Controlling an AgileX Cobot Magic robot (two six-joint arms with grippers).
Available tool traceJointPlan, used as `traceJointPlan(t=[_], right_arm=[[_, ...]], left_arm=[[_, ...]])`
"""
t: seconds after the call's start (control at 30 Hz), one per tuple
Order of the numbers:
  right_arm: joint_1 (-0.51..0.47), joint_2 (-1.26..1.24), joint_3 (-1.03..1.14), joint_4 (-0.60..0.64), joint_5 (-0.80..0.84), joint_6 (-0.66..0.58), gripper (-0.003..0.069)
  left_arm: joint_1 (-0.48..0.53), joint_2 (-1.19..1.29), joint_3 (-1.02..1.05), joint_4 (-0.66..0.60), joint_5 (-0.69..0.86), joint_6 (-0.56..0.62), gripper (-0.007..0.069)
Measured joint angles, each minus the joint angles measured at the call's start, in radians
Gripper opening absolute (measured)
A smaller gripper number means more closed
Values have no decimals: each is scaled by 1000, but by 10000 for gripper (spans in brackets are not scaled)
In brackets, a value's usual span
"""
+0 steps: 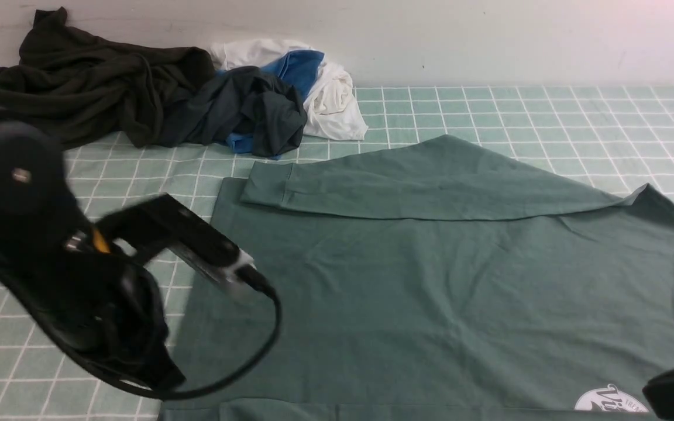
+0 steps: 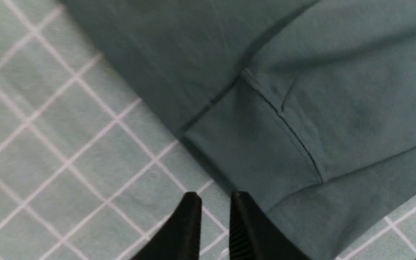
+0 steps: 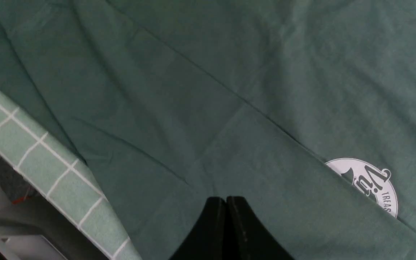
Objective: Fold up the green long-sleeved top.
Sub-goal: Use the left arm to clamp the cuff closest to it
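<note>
Front view: sleeve folded across green long-sleeved top; my left gripper parted, empty, beside cuff (right gripper clamped on nothing). Next probably: fold body in half.

Front camera looks forward over the bench; both wrist cameras look closely down at the top.

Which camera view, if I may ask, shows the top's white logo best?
The right wrist view: the white logo is close and its lettering readable. The front view shows only its top edge; the left wrist view shows none.
</note>
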Motion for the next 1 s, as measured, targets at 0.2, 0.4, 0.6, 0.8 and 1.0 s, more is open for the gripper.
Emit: traceJointPlan(t=[0.2,0.4,0.6,0.8,1.0], right_arm=[[19,0,36,-25,4,0,-14],[19,0,84,-26,-45,0,-14],[19,1,108,-26,-48,0,-14],[19,1,112,-26,-55,0,-14],[19,1,112,-95,-113,53,-14]], left_arm=[[-107,202,3,0,-121,78,335],[-182,333,3,6,-252,121,449],[-182,350,-3,19,-262,83,382],[-182,315,-4,10,-234,39,100],[-182,251,-23,36,-170,33,6]])
